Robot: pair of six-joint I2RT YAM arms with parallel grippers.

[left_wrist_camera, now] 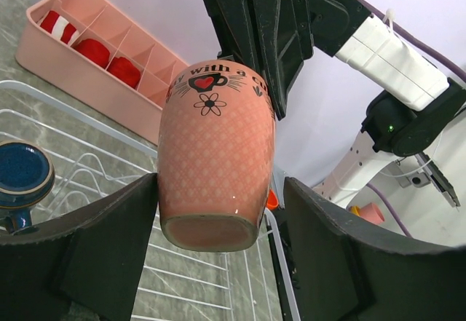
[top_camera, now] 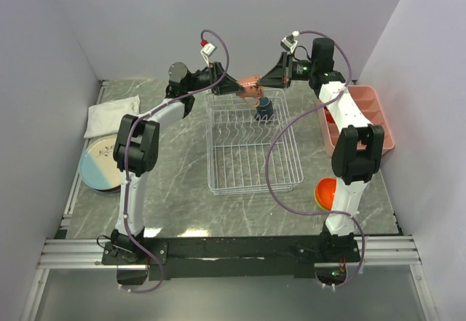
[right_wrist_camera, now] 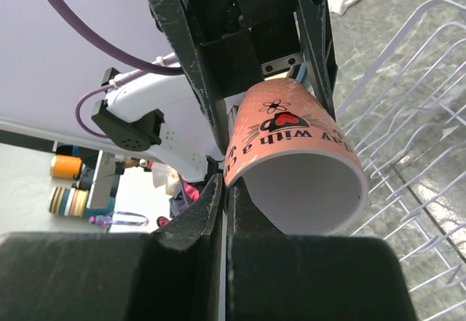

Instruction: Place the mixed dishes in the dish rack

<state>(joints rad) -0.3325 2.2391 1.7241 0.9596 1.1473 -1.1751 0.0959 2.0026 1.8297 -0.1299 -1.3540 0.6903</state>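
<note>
The right gripper (right_wrist_camera: 222, 190) is pinching the rim of a pink mug (top_camera: 250, 84), holding it in the air over the far edge of the dish rack (top_camera: 240, 169). The left gripper (left_wrist_camera: 218, 212) is straddling the mug's body, jaws spread, with a sliver of gap showing on one side. A blue mug (top_camera: 265, 108) is sitting at the rack's far end.
</note>
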